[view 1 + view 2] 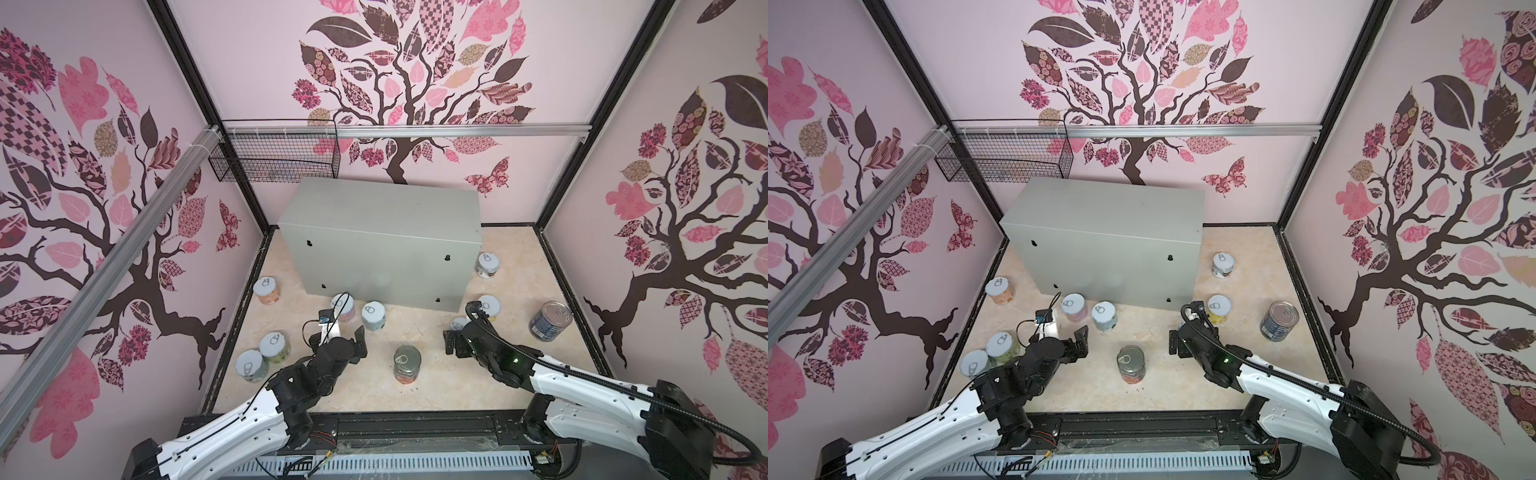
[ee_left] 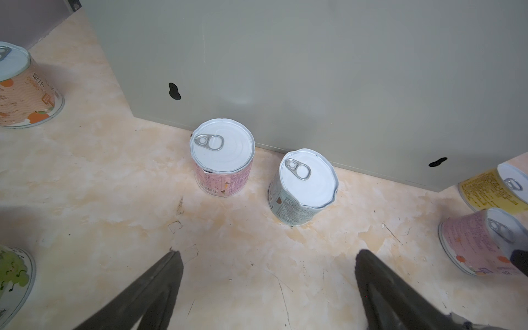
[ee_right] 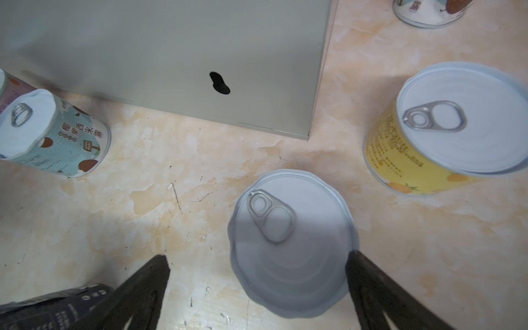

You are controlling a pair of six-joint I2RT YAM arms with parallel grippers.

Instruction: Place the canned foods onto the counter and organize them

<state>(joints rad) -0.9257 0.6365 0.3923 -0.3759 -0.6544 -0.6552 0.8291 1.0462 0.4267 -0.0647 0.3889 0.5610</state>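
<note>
Ten cans on floor, none on counter (image 1: 386,216) yet. R gripper (image 3: 257,263) wide open, empty, right above pink can (image 3: 291,243), which stands upright, near-right of counter. L gripper (image 2: 268,257) also spread, empty, farther from its cans; R arm nearer.

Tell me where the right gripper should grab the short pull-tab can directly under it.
Grip the short white-lidded can across its round side wall, coming down at a slant from above. It stands upright with bare floor around it, and the open right gripper already hangs over it.
</note>
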